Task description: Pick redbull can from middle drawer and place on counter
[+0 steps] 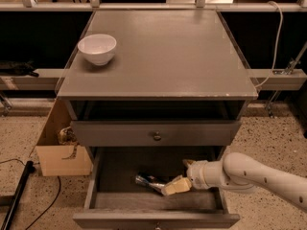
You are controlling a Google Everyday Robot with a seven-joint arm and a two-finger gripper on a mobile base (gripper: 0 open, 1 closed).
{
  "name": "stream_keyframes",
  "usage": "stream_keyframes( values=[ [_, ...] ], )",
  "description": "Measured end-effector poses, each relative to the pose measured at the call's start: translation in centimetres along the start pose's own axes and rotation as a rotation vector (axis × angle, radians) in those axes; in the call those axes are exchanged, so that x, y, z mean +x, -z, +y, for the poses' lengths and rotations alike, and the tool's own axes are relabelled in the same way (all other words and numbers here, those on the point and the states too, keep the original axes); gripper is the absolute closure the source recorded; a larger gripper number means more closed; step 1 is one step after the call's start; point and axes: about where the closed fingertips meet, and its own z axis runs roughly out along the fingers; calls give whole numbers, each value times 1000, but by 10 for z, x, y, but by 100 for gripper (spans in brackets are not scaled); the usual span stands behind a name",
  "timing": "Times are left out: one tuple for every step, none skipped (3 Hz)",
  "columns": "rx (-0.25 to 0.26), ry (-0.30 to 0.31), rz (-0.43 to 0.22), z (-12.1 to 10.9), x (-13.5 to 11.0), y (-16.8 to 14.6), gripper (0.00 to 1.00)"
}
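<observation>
Redbull can (149, 181) lies on its side in the middle drawer (115, 176), just left of the hand (175, 177). The hand's fingers (176, 186) are spread, the nearer one at the can's end; whether it touches, I cannot tell. Bare drawer floor stretches farther left of the hand. Above the hand hangs the shut upper drawer front (156, 133). Beyond and higher, the table (163, 51) carries a white bowl (97, 48), up to the left.
</observation>
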Motion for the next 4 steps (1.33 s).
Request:
stream_keyframes(
  values=[
    [3,10,-4,2,-1,-2,0],
    [-1,27,-8,8,-1,-3,0],
    [-3,34,-1,5,6,-19,0],
    [4,42,-11,-1,11,-39,0]
  ],
)
